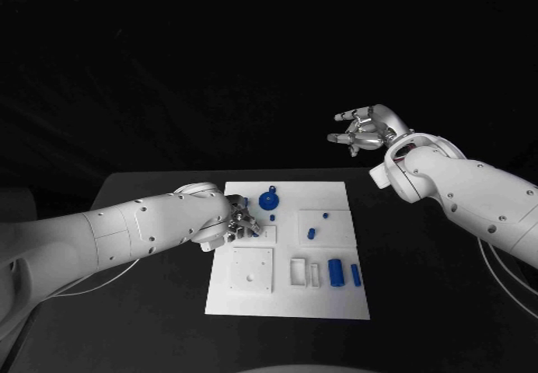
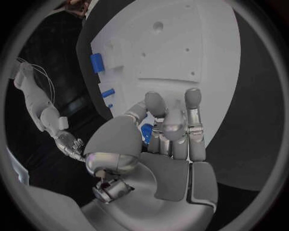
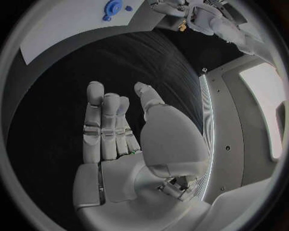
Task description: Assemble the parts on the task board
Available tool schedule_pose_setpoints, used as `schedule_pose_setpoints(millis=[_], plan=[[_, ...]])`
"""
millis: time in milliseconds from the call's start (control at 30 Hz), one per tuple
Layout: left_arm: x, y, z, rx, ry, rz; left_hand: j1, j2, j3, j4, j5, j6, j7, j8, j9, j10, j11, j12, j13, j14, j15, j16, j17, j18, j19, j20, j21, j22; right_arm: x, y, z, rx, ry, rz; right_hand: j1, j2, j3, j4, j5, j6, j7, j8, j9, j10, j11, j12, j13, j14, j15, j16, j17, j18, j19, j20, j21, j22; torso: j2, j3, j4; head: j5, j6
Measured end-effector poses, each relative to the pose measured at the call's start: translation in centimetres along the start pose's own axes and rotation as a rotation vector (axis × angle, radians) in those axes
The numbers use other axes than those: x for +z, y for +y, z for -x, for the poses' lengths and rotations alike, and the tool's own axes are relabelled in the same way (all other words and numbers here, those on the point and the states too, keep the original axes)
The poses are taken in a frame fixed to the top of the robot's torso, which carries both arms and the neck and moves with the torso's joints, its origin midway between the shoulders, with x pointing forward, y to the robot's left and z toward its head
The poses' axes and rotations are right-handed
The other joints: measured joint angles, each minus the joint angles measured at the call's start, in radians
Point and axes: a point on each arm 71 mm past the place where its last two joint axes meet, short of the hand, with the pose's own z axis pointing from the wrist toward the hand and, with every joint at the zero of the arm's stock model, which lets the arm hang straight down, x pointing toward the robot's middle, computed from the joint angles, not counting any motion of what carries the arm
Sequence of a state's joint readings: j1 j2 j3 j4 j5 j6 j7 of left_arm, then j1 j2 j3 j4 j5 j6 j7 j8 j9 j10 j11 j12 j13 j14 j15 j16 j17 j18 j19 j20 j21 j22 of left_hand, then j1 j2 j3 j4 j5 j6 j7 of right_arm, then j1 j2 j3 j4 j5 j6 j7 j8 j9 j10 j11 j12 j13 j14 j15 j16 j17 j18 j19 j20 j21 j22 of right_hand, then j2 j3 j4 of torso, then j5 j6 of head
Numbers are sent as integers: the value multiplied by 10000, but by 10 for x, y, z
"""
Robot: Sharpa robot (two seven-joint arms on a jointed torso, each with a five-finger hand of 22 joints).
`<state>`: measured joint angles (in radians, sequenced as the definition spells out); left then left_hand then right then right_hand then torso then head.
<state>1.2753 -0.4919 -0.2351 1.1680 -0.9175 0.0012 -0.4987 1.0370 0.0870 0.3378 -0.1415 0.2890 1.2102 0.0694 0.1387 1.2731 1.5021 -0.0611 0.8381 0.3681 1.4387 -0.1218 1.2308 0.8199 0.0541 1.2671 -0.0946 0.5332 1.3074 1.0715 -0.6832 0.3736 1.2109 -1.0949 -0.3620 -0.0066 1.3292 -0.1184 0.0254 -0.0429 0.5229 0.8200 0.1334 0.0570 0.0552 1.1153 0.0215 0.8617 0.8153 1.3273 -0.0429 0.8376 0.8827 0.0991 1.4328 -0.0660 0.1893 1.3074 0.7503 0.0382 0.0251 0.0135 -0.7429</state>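
left hand (image 1: 238, 224) at the task board (image 1: 337, 307)'s left edge, pinching a small blue part (image 2: 146, 130), likely for seating. right hand (image 1: 365, 130) raised clear beyond the far right corner, fingers spread, holding nothing.

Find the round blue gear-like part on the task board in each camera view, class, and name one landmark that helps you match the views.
Head view: the round blue part stands near the task board's far edge, just beyond the left hand.
Left wrist view: I cannot pick it out.
Right wrist view: it sits on the board near the circle's rim.
Shared landmark: the white task board itself.
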Motion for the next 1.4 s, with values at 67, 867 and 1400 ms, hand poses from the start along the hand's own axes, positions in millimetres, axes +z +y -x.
schedule_pose_setpoints(millis=[67, 867, 1400], plan=[[0, 0, 0, 27, 29, 0, 8, -8, -30, -30, -159, 0, 0, -1, -5, 0, 0, 0, -21, 8, 8, 0, -47, 0, 0, 0, 0, 0, 0, 0, 0, 1, 12, -8, 0, 0, 0, 0, 0, 0, 0, 0, 0, 0, 0, 0, 0, 0, 0, 0, 0, -1, 0, 0, 0, 0, 0, -3, 6, -9, -2], [-1, 15, 2, 146, 77, 307, 665, -2350, -2034, 3666, -2310, 2047, -1498, -2, -84, -375, -370, -1, -137, -28, -29, -79, -182, 0, 0, 0, -164, 5, -2, -9, -9, 46, 155, -214, -40, -40, -1, 0, 0, 0, 0, 0, 0, 0, 0, 0, -7, 0, 0, 0, -8, 0, 0, 0, -39, 0, -2, -18, 17, 7, -11], [-21, 9, 48, -1186, -519, -124, 232, -2286, -2073, 3558, -2086, 435, -836, -692, -4158, -357, -171, -1371, -269, -742, 73, -1328, -1892, -317, -234, -311, -1139, -94, -3, -14, -6, 1, 106, -326, -40, -40, 0, 0, 0, -35, 35, 0, 0, 0, 1, 0, -5, 0, 0, 0, -17, 0, 0, 0, -38, 0, -6, -10, 13, -9, 169]])
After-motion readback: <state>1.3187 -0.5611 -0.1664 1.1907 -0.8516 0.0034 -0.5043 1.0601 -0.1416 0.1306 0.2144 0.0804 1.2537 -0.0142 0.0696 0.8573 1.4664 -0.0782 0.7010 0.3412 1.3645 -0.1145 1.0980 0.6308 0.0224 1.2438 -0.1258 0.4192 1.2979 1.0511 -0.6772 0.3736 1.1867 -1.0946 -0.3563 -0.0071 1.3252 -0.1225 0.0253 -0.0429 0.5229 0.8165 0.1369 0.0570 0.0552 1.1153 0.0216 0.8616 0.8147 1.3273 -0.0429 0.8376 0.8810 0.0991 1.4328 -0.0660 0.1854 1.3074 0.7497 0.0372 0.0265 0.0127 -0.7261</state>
